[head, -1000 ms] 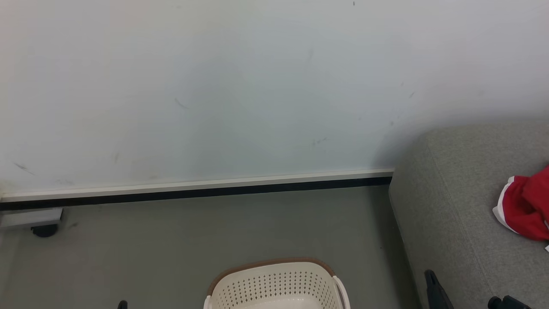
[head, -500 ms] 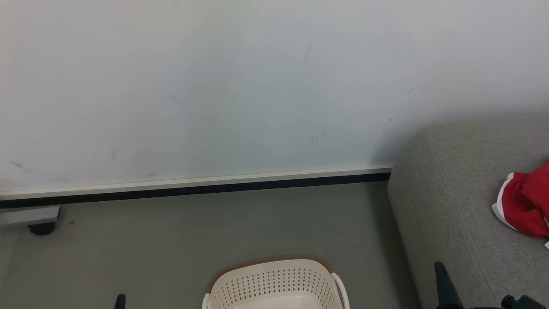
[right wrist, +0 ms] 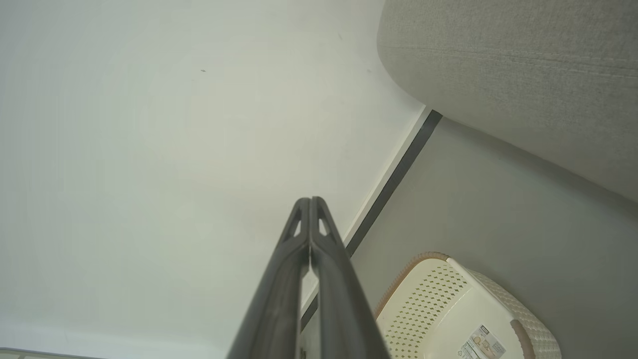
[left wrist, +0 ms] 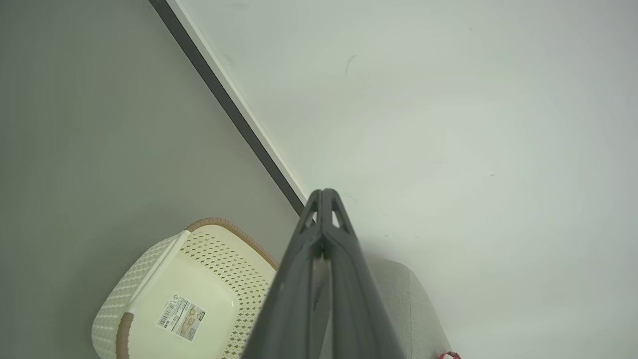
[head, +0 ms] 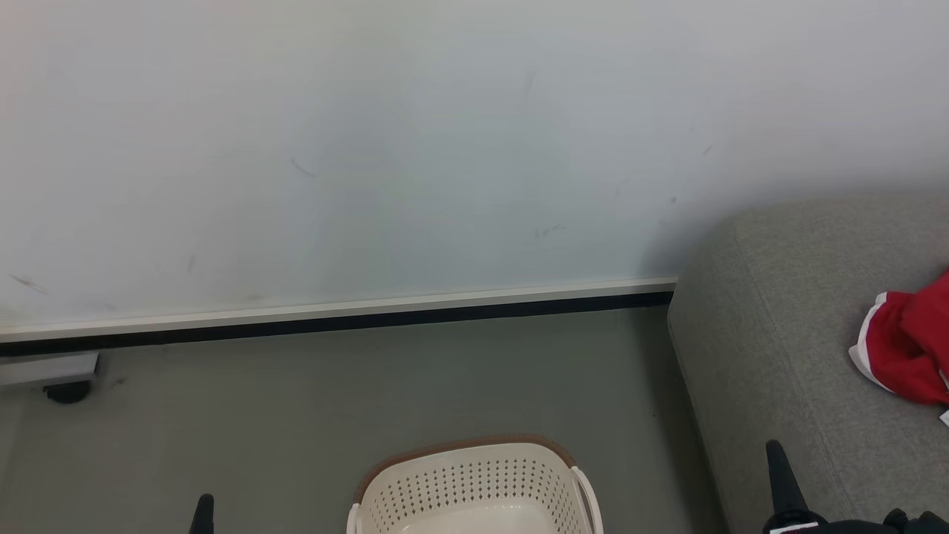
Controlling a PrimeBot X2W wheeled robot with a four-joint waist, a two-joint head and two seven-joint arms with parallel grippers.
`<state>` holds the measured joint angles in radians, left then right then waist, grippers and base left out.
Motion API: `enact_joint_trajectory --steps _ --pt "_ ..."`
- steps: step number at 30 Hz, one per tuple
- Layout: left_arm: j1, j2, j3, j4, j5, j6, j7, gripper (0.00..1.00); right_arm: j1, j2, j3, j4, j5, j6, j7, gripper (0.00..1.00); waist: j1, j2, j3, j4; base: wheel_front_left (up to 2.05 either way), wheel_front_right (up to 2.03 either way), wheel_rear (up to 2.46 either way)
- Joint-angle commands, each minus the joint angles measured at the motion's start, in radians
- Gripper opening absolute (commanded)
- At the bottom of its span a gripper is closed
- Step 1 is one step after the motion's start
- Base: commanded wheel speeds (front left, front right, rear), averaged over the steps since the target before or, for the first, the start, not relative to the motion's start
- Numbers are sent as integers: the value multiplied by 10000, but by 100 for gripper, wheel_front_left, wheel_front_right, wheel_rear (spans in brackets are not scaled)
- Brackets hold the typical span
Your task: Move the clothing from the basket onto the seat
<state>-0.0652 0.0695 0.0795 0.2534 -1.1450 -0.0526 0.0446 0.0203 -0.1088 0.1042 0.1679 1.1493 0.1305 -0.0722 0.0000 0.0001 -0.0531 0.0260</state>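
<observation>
Clothing (head: pixel 908 356), a soft red fabric garment with white trim, lies on the light-grey upholstered sofa seat (head: pixel 778 334). The cream perforated plastic basket (head: pixel 474 478) looks empty. The left gripper (left wrist: pixel 324 194) and right gripper (right wrist: pixel 310 202) are closed, empty; swinging the right so near the seat risks snagging it.

Your left gripper (left wrist: pixel 324 192) is closed. In its wrist view the two dark fingers (left wrist: pixel 294 284) rise from the bottom edge and meet at the tips, with a thin slit between them lower down. In the head view its tip pokes up at the lower left, pointing straight up.

Your right gripper (right wrist: pixel 310 200) is closed too, its fingers (right wrist: pixel 279 294) pressed together almost along their whole length. In the head view it stands taller at the lower right, a slim dark point aimed up, with the dark wrist (head: pixel 852 525) below it along the bottom edge.
</observation>
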Motion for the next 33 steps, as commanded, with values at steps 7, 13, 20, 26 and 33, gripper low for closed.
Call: enact_joint_trajectory --steps 7,13,20,26,33 --pt "-291 3 168 -4 -752 -156 261 0 -283 -144 -65 -80 945 4 -65 0 0 -1 58 -30 0 0 0" --pt "-350 -27 274 27 -1263 -227 446 0 -369 -198 -99 -67 1612 4 -89 0 0 -1 110 -55 0 0 0" --pt "-485 -54 385 67 -1907 -326 683 0 -420 -270 -141 -53 2458 4 -118 0 0 -1 178 -89 0 0 0" --pt "-534 -79 482 99 -2369 -384 849 0 -506 -317 -169 -40 3052 4 -146 0 0 -1 230 -115 0 0 0" --pt "-643 -110 587 132 -2895 -450 1035 0 -565 -376 -194 -29 3722 4 -164 0 0 -1 290 -145 0 0 0"
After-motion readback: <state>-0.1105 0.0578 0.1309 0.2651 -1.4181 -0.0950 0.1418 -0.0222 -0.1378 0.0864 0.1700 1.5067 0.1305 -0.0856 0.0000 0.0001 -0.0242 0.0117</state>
